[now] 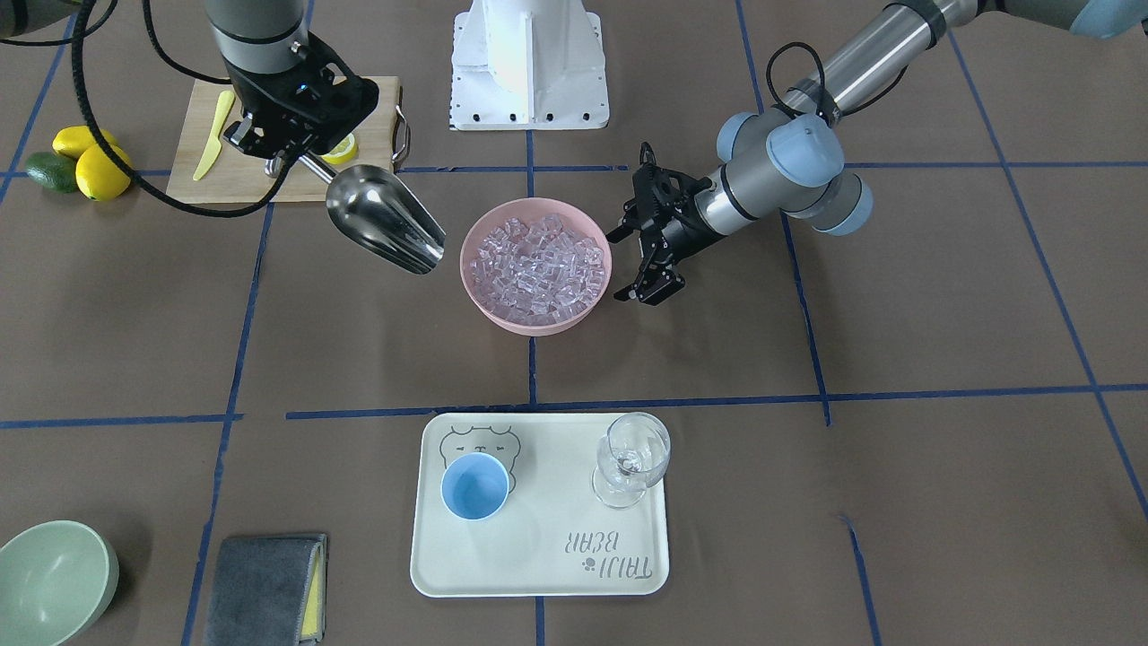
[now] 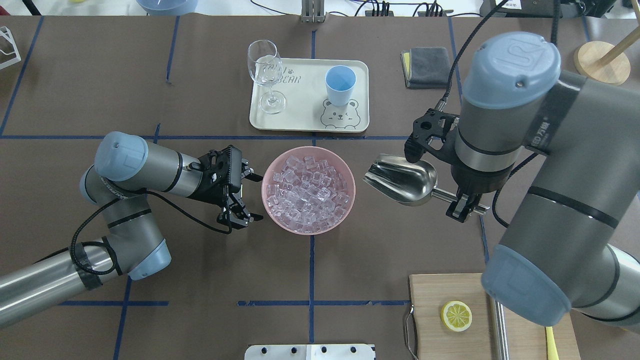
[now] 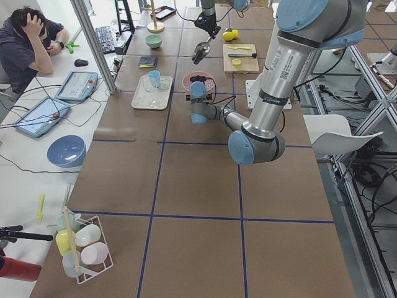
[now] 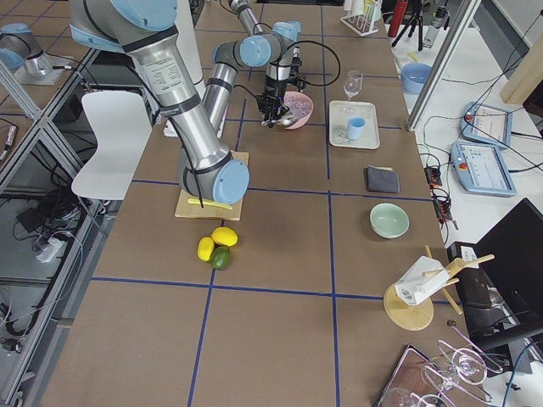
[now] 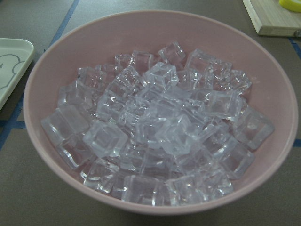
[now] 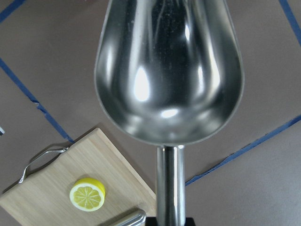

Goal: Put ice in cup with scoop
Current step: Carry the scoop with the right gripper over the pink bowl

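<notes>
A pink bowl (image 2: 345, 200) (image 1: 475, 296) (image 5: 155, 33) at the table's middle is heaped with clear ice cubes (image 2: 307, 192) (image 1: 536, 260) (image 5: 160, 132). My right gripper (image 2: 467, 206) (image 1: 282, 161) is shut on the thin handle of the shiny steel scoop (image 2: 402, 178) (image 1: 381, 217) (image 6: 169, 66). The scoop hangs empty above the table beside the bowl, mouth toward it. My left gripper (image 2: 246, 197) (image 1: 635, 262) is open on the bowl's other side, close to the rim and holding nothing. The light-blue cup (image 2: 340, 85) (image 1: 475, 485) stands empty on the white tray (image 2: 300, 122) (image 1: 538, 574).
A clear wine glass (image 2: 266, 75) (image 1: 630, 458) shares the tray. A wooden cutting board (image 2: 450, 340) (image 1: 233, 184) with a lemon slice (image 2: 456, 315) (image 6: 87, 194) lies under my right arm. A grey cloth (image 2: 426, 61), a pale green bowl (image 1: 49, 579) and lemons (image 1: 94, 166) sit near the edges.
</notes>
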